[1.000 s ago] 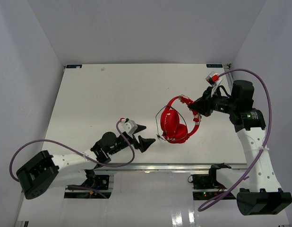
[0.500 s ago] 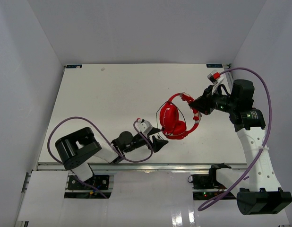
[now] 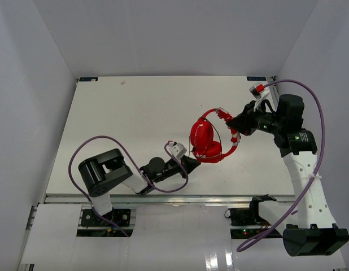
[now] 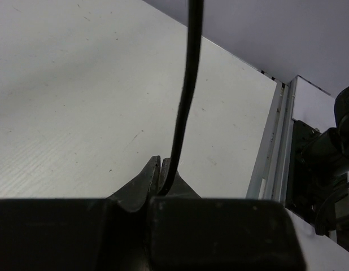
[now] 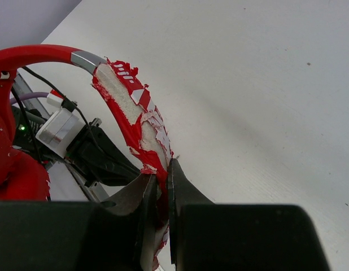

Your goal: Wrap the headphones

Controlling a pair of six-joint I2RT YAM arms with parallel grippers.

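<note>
The right end effector (image 5: pixel 162 172) is clamped shut on the peeling headband (image 5: pixel 126 104) of the red headphones (image 3: pixel 206 141), held over the right-centre of the desk (image 3: pixel 118 118). The left end effector (image 4: pixel 161 165), just beside them near the front edge, pinches the thin dark cord (image 4: pixel 187 90)

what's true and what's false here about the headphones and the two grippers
1. The right gripper is shut on the headband. True.
2. The left gripper is open and holds nothing. False: it is shut on the cord.
3. The headband's red surface is flaking, with white showing beneath. True.
4. The headphones sit at the far left corner of the table. False: they are right of centre, between the two grippers.
</note>
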